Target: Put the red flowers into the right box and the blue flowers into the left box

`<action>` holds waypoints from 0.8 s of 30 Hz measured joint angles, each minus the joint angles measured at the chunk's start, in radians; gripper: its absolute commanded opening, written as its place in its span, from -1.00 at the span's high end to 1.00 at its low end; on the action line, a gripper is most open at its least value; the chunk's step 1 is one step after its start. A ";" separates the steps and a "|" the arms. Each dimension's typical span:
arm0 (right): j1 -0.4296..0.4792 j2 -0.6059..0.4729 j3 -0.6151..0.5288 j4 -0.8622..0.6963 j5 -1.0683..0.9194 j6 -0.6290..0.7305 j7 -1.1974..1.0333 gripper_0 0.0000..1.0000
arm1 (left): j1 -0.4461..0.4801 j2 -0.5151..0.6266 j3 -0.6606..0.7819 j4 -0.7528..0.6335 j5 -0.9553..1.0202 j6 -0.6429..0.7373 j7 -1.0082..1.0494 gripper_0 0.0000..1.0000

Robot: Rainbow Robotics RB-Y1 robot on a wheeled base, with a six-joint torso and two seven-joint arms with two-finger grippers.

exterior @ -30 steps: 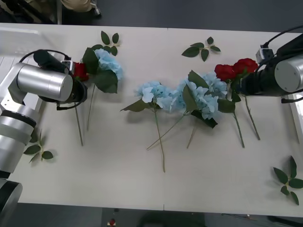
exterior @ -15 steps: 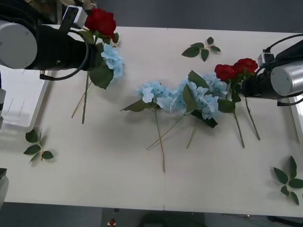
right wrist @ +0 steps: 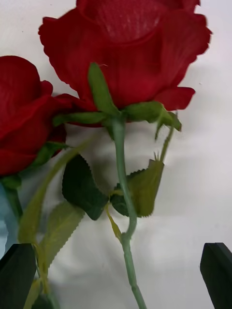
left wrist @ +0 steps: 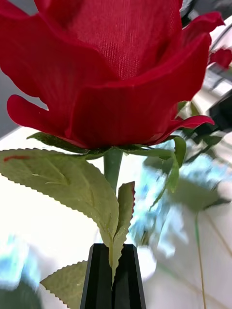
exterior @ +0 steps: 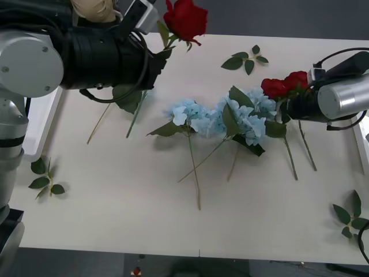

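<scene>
Above the table, left end effector [exterior: 158, 55] pinches one red flower [exterior: 185, 18] (right end effector [right wrist: 118, 270] wide).

One red rose [exterior: 185, 18] was held up high, two red roses [exterior: 285, 85] lay beside the blue flowers [exterior: 222, 118] mid-table.

Front camera sits high above the arms, looking forward and down across the whole bench [exterior: 144, 225]. Left wrist camera looks along its gripper [left wrist: 113, 277] at a raised red rose [left wrist: 111, 72], very close; the front view shares this rose [exterior: 185, 18]. Right wrist camera faces two roses [right wrist: 130, 53] on the bench, close, also shared [exterior: 285, 85].
</scene>
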 measured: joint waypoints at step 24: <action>-0.094 0.042 0.077 0.284 0.066 -0.140 0.001 1.00 | 0.166 -0.106 -0.155 0.059 0.426 -0.416 -0.511 1.00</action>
